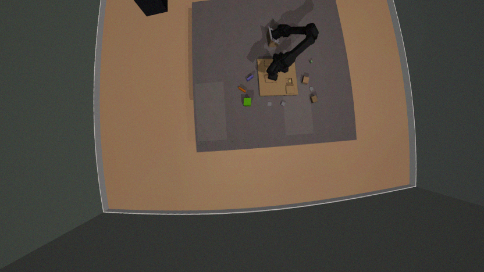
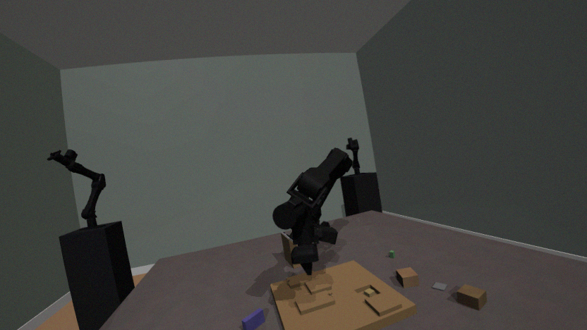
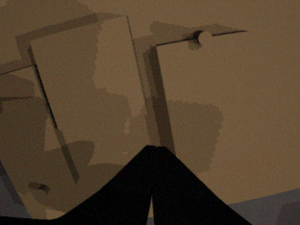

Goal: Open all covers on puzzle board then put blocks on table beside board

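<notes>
The tan puzzle board (image 1: 292, 69) (image 2: 348, 271) (image 3: 257, 123) lies on the grey table. My gripper (image 1: 271, 77) (image 2: 308, 271) (image 3: 155, 156) is shut and holds nothing. Its tip points down just over the board's back left part, beside flat covers (image 2: 315, 287) (image 3: 90, 85). In the wrist view a pale pin (image 3: 204, 37) sits beyond the fingertips, to the right of a cover. One well stands open on the right side of the board, with a small yellowish block (image 1: 289, 81) (image 2: 370, 292) in it. Its slid cover (image 2: 382, 304) lies next to it.
Loose items surround the board: a purple block (image 1: 249, 77) (image 2: 252, 319), an orange piece (image 1: 241, 89), a green cube (image 1: 247, 101), a tiny green cube (image 1: 310, 61) (image 2: 391, 254), two brown boxes (image 1: 305, 79) (image 2: 407, 276) (image 1: 313, 98) (image 2: 470, 296), grey tiles (image 1: 283, 103) (image 2: 439, 285). Black pedestals (image 2: 96, 266) (image 2: 361, 192) stand off the table.
</notes>
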